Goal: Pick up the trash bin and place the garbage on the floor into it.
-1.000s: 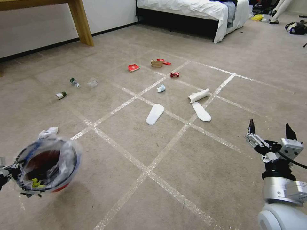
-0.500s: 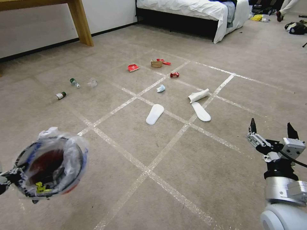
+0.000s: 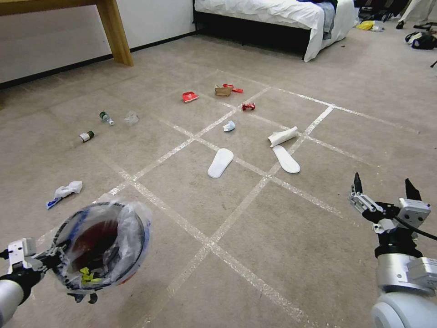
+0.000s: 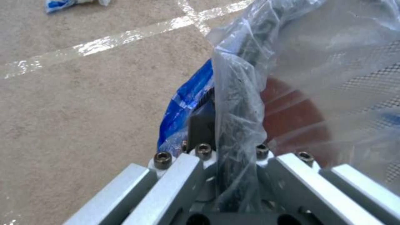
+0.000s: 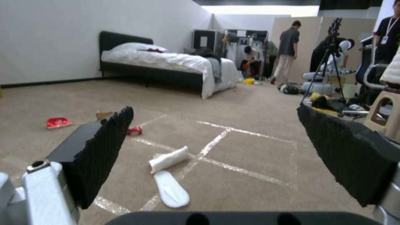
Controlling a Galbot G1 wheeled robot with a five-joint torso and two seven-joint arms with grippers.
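Observation:
The trash bin [image 3: 102,248], red with a crinkled clear liner, hangs tilted above the floor [image 3: 282,246] at the near left. My left gripper [image 3: 45,265] is shut on its rim [image 4: 235,103]. A yellow scrap lies inside. Garbage is spread ahead: two white slippers [image 3: 221,162] [image 3: 287,158], a rolled white piece [image 3: 283,135], a blue mask [image 3: 229,126], a crushed red can [image 3: 248,106], a red wrapper [image 3: 190,96], brown paper [image 3: 223,90], two small bottles [image 3: 106,118] [image 3: 86,135] and a white-blue wad [image 3: 67,189]. My right gripper [image 3: 384,189] is open at the near right, holding nothing.
A wooden table leg [image 3: 114,32] stands at the far left by the wall. A bed [image 3: 273,13] with white sheets fills the back. Bags and gear [image 3: 423,40] lie at the far right. Bare carpet lies between the grippers.
My left gripper has carried the bin to the right and nearer, uncovering the white-blue wad on the carpet. The right gripper has barely moved.

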